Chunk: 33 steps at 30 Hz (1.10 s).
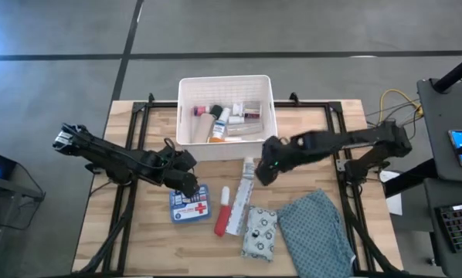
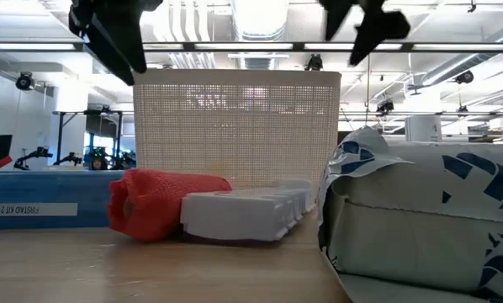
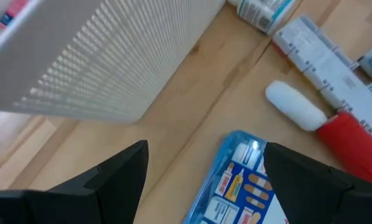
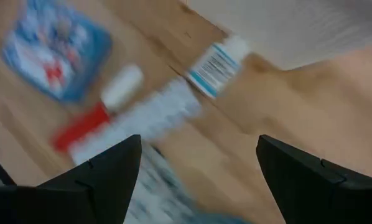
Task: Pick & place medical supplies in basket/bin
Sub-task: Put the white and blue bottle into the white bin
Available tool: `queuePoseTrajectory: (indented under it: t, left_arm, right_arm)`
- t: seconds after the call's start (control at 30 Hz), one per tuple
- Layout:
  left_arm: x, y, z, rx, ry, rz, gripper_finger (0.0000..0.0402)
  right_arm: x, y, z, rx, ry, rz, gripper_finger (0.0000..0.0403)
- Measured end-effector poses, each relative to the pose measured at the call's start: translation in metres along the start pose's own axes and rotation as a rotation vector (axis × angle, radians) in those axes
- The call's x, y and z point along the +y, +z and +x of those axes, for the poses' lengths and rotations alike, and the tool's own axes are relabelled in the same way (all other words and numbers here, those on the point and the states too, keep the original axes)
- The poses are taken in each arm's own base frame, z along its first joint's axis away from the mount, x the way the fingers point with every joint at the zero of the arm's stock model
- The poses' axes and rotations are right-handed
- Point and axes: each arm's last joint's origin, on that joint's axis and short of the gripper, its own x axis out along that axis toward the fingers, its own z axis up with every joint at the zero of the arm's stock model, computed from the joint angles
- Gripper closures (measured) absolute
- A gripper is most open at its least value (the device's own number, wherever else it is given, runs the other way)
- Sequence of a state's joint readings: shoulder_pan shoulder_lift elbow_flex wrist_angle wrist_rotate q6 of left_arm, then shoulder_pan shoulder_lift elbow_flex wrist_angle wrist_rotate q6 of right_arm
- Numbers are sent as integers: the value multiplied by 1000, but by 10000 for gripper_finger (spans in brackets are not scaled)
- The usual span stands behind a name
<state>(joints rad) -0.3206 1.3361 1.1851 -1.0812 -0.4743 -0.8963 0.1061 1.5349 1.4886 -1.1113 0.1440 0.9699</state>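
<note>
Claws first: the left claw (image 1: 189, 182) hangs released, fingers spread wide, high above the upper edge of the blue first-aid box (image 1: 190, 203), which lies flat on the wooden desk (image 1: 107, 232) in front of the basket. The right claw (image 1: 266, 171) is also released and empty, poised over the top end of the flat white pill strip (image 1: 241, 202) and near a small white bottle (image 4: 218, 60) lying on its side beside the basket's front wall.

Between the two claws lie a red-and-white tube (image 1: 222, 210) and the pill strip, side by side and nearly touching. Further toward the front sit a patterned pouch (image 1: 260, 231) and a teal cloth (image 1: 314, 230). The white basket (image 1: 186, 116) stands at the far middle of the desk and already holds several small bottles and tubes.

The step in hand appears to be picking the next supply. For the left claw, the box is broad and flat, so it likely needs the fingers lowered astride its narrower sides, square to the edges, before clenching. The right claw would do best to settle on one item only; the bottle may roll, so a grip across its body seems safer. Each lift must clear the basket's rim before release.
</note>
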Motion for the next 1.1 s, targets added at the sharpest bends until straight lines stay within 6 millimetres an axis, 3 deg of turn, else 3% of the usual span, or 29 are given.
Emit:
queuePoseTrajectory:
  t: [0.17,0.33,0.5,0.77,1.0,1.1]
  left_arm:
    - [0,-2,-1,37,-16,28,107]
    - [-2,-11,-12,71,-19,119,107]
    - [0,-24,-20,89,-20,184,107]
    - [5,-35,-29,88,-38,185,107]
    - [6,-40,-36,84,-60,198,107]
    - [7,-41,-37,83,-62,192,107]
  right_arm:
    - [16,-9,60,-117,59,257,102]
    - [15,-19,112,-170,-100,429,115]
    - [20,-21,150,-201,-189,554,126]
    - [30,-14,185,-230,-262,516,117]
    - [20,-9,214,-194,-338,522,109]
    - [15,-6,218,-153,-349,509,129]
